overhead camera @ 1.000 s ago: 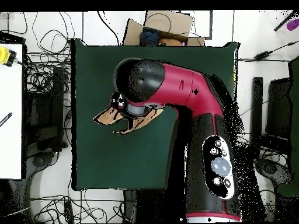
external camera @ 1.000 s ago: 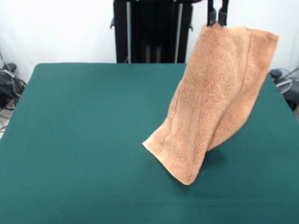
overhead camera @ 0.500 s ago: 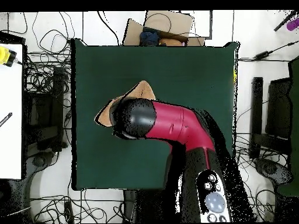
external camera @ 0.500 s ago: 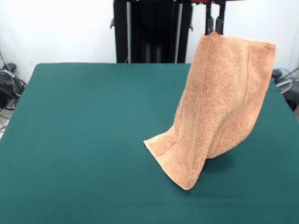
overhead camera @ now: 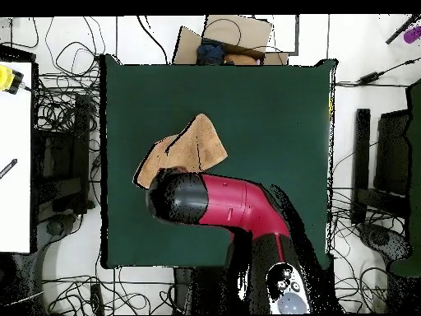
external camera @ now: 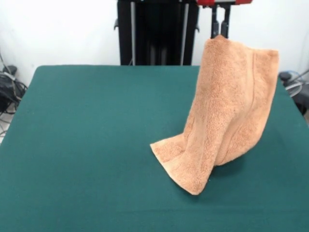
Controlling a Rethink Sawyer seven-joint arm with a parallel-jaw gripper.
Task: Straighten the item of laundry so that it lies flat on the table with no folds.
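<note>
Dark green cloth covered the table (external camera: pixel 87 145) in the front view, with a white wall and a black pedestal column behind it. Note that your gripper (external camera: pixel 219 30) entered at the top edge, its two black fingers pressed together on one upper corner of the orange-tan terry towel (external camera: pixel 224 111). You held the towel hanging in a long drape right of centre; only its lower end lay on the table, folded forward toward the camera into a blunt point. A woven border band ran down the towel's right side.

Cables and equipment ringed the table (overhead camera: pixel 271 115) in the overhead view. Your red and black arm (overhead camera: pixel 222 206) reached in from the bottom edge and covered the gripper. The towel (overhead camera: pixel 193 148) showed as a crumpled tan shape left of the table's centre, touching the arm's black end.
</note>
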